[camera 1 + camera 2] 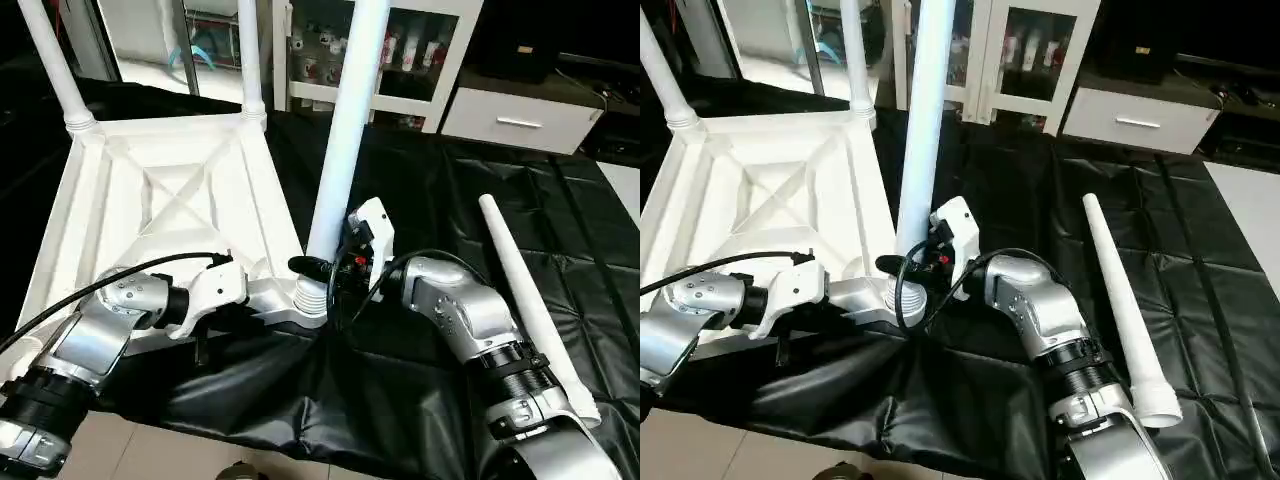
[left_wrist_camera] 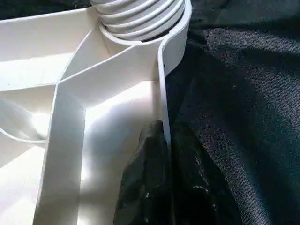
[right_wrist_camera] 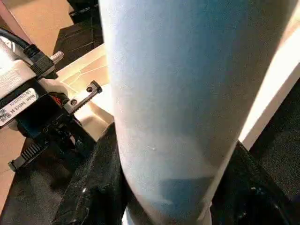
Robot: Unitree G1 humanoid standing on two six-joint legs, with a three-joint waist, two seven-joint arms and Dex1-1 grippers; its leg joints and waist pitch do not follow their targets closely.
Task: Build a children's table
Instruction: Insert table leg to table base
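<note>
The children's table top (image 1: 170, 190) lies upside down on the black cloth, ribbed underside up. Two white legs (image 1: 55, 70) stand in its far corner sockets. A third leg (image 1: 345, 120) stands upright in the near right socket (image 1: 312, 298). My right gripper (image 1: 318, 266) is shut around this leg just above the socket, with black fingers (image 3: 93, 192) on either side of it. My left gripper (image 2: 165, 129) is shut on the top's thin near rim, close to that socket. A fourth leg (image 1: 530, 300) lies loose on the cloth to the right.
The black-draped work table's (image 1: 430, 190) near edge runs just under both forearms, with cloth hanging over it. White cabinets (image 1: 400, 50) and a drawer unit (image 1: 520, 120) stand behind the table. A black cable (image 1: 90, 285) loops over my left forearm.
</note>
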